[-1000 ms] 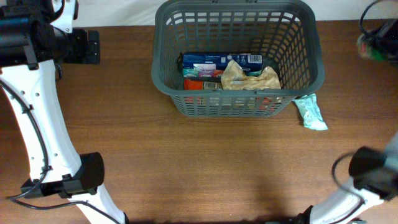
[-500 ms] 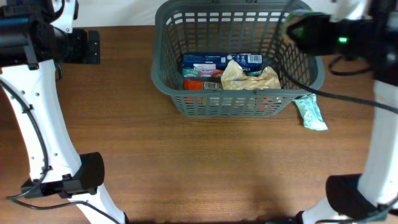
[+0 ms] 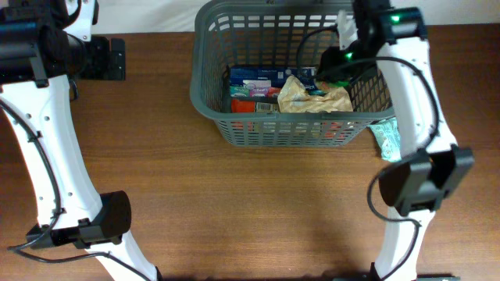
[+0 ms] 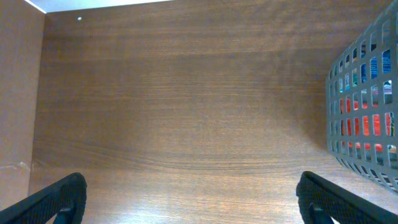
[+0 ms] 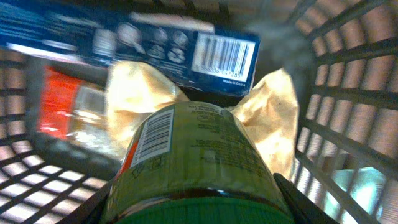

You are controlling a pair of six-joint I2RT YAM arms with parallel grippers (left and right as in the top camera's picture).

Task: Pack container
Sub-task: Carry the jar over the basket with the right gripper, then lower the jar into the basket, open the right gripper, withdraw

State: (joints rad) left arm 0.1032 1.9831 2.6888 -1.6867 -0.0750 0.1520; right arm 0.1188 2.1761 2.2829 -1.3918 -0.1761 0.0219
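The basket [image 3: 289, 131] stands at the far middle of the table [image 3: 258, 203], its long side facing the near edge. The right gripper [image 3: 337, 61] hangs over the basket's right half, inside the rim, with the arm crossing the basket's right wall. Its fingers [image 5: 297, 200] are clamped on either side of a green jar [image 5: 193, 155] with a barcode label, which is tilted and held above the things already in the basket. I cannot tell whether the jar touches them. Under it lies a tan bag [image 5: 140, 93], crumpled, spread across the basket's middle and right. Behind the bag, toward the basket's far wall, is a blue box [image 5: 155, 46] lying flat with its barcode up. A red pack [image 5: 59, 99] sits at the basket's left, partly under the bag. Outside the basket, just beside its near right corner, a teal packet [image 3: 384, 139] lies on the table, partly hidden by the right arm. The left gripper [image 4: 193, 196] is well to the left of the basket, above bare table, its fingers [image 4: 59, 196] spread wide apart and holding nothing. From its wrist view only the basket's left wall shows at the edge.
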